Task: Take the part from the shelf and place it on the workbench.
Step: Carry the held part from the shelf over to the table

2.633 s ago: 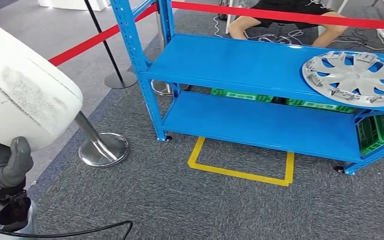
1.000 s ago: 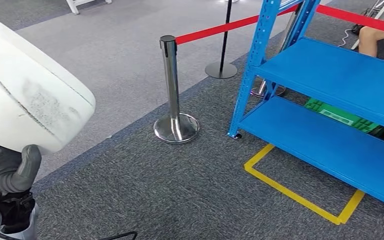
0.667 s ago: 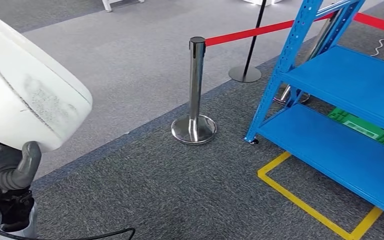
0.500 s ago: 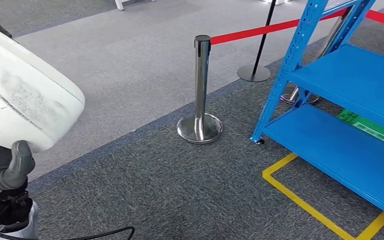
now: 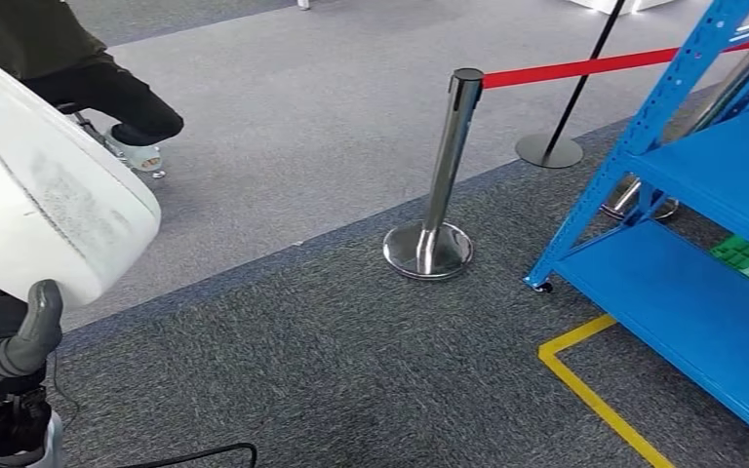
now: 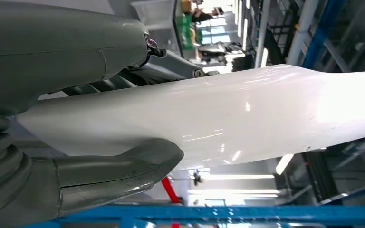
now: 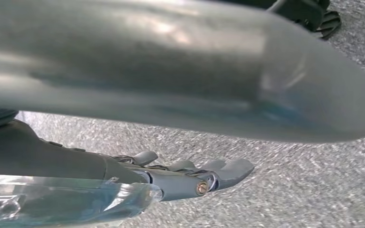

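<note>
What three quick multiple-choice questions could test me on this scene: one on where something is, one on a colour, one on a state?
1. Where is the white part?
A. on the blue shelf
B. in the left robot hand
C. on the carpet

2. What colour is the belt on the silver post?
A. red
B. green
C. black

3. What is the right robot hand doing?
A. holding a box
B. gripping the post
C. holding nothing

Answers: 1 B, the left robot hand clasps the part's edge, thumb on it; 2 A, a red strip leaves the post's top; 3 C, its fingers hang free over carpet.
</note>
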Available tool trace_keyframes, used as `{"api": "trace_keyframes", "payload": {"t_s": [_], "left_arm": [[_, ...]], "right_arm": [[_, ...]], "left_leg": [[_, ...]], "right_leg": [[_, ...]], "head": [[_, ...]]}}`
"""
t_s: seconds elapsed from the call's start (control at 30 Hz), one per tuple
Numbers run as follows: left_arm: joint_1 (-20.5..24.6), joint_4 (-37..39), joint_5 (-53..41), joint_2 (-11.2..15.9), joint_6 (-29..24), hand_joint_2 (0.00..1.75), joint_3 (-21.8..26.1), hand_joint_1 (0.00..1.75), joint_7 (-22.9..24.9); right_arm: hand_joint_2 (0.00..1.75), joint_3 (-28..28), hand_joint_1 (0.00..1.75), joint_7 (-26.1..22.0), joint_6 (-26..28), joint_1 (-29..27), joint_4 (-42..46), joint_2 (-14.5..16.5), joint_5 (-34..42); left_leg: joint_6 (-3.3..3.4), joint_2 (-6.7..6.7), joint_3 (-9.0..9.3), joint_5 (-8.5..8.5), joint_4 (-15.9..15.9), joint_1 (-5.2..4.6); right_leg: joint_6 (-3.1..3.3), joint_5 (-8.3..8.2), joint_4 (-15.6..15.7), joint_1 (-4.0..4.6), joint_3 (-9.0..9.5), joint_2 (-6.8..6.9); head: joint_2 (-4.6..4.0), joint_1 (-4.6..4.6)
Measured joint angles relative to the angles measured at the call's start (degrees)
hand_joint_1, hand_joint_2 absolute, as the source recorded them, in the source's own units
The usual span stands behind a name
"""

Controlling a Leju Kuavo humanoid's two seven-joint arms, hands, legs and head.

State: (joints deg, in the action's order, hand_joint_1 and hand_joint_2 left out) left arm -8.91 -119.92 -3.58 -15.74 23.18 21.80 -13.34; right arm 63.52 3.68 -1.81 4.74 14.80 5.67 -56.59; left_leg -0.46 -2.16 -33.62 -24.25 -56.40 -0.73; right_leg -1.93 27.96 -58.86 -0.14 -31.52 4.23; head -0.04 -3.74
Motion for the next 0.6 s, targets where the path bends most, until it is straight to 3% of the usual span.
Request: {"api": "trace_keyframes", "payload": {"t_s": [0.07,0.13,0.17,0.2,0.23,0.3,0.37,0.43,0.5,0.57,0.6], "left_arm": [[0.21,-0.05,-1.10,-0.01,0.01,1.75,-0.10,1.75,-0.41],[0.55,-0.06,-1.63,-0.02,0.02,1.75,-0.40,1.75,-0.69],[0.60,-0.05,-1.74,-0.02,0.03,1.75,-0.50,1.75,-0.80],[0.62,-0.05,-1.66,-0.01,0.09,1.75,-0.54,1.75,-1.12],[0.72,-0.05,-1.43,0.00,0.14,1.75,-0.58,1.75,-1.69],[1.30,-0.05,-0.86,0.02,0.23,1.75,-0.83,1.75,-3.09],[2.12,-0.05,-0.71,0.03,0.18,1.75,-1.25,1.75,-3.78],[2.57,-0.05,-0.73,0.04,0.14,1.75,-1.67,1.75,-3.90],[2.68,-0.05,-0.73,0.07,0.11,1.75,-1.89,1.75,-3.93],[2.84,-0.05,-0.72,0.14,0.07,1.75,-1.93,1.75,-3.97],[2.98,-0.05,-0.72,0.18,0.05,1.75,-1.96,1.75,-4.06]], "right_arm": [[0.00,0.00,0.00,-0.29,-0.29,-0.01,0.00,-0.06,-0.37],[0.00,0.00,0.00,-0.36,-0.42,-0.14,0.00,-0.11,-0.61],[0.00,0.00,0.00,-0.35,-0.43,-0.26,-0.01,-0.11,-0.71],[0.00,0.00,0.00,-0.22,-0.44,-0.37,-0.01,-0.13,-0.83],[0.00,-0.01,0.00,0.02,-0.45,-0.46,-0.02,-0.14,-0.99],[0.00,-0.04,0.00,0.63,-0.56,-0.51,-0.02,-0.23,-1.41],[0.00,-0.07,0.00,0.97,-0.78,-0.45,-0.07,-0.28,-1.67],[0.00,-0.08,0.00,1.14,-0.95,-0.29,-0.14,-0.26,-1.75],[0.00,-0.11,0.00,1.28,-0.98,-0.19,-0.15,-0.25,-1.80],[0.00,-0.14,0.00,1.32,-0.97,-0.19,-0.15,-0.30,-1.84],[0.00,-0.16,0.00,1.54,-0.97,-0.21,-0.15,-0.33,-1.95]], "left_leg": [[0.68,0.96,0.13,0.31,0.36,0.28],[1.06,1.94,0.19,0.38,0.41,0.40],[1.13,2.47,0.20,0.37,0.40,0.39],[1.16,3.03,0.22,0.36,0.39,0.39],[1.16,3.61,0.27,0.35,0.38,0.42],[0.96,4.87,0.40,0.30,0.25,0.61],[0.38,6.07,0.28,0.12,-0.22,0.62],[-0.30,6.89,-0.05,0.18,-0.48,0.56],[-0.81,7.31,-0.24,0.33,-0.39,0.69],[-1.32,6.07,-1.20,-1.04,-2.29,0.66],[-1.58,4.98,-2.54,-2.63,-5.03,0.64]], "right_leg": [[-0.47,1.79,-2.61,-0.07,-1.08,-1.68],[-0.65,5.35,-9.72,-0.10,-4.46,-3.68],[-0.68,6.78,-13.48,-0.08,-6.37,-4.01],[-0.72,7.28,-15.86,-0.07,-7.73,-4.12],[-0.75,6.57,-16.03,-0.09,-8.07,-4.15],[-0.86,2.46,-10.00,-0.35,-5.58,-4.73],[-0.97,-0.42,-2.96,-0.80,-2.24,-6.63],[-0.46,-0.75,-0.83,-0.86,-1.19,-7.54],[0.45,-1.03,-0.74,-0.75,-1.20,-6.68],[1.15,-1.23,-0.56,-0.82,-1.15,-5.82],[1.40,-1.25,-0.50,-0.83,-1.16,-5.34]], "head": [[0.00,0.21],[0.00,0.50],[0.00,0.58],[0.00,0.59],[0.00,0.58],[0.00,0.60],[0.00,0.66],[0.00,0.63],[0.00,0.58],[0.00,0.28],[0.00,0.10]]}}
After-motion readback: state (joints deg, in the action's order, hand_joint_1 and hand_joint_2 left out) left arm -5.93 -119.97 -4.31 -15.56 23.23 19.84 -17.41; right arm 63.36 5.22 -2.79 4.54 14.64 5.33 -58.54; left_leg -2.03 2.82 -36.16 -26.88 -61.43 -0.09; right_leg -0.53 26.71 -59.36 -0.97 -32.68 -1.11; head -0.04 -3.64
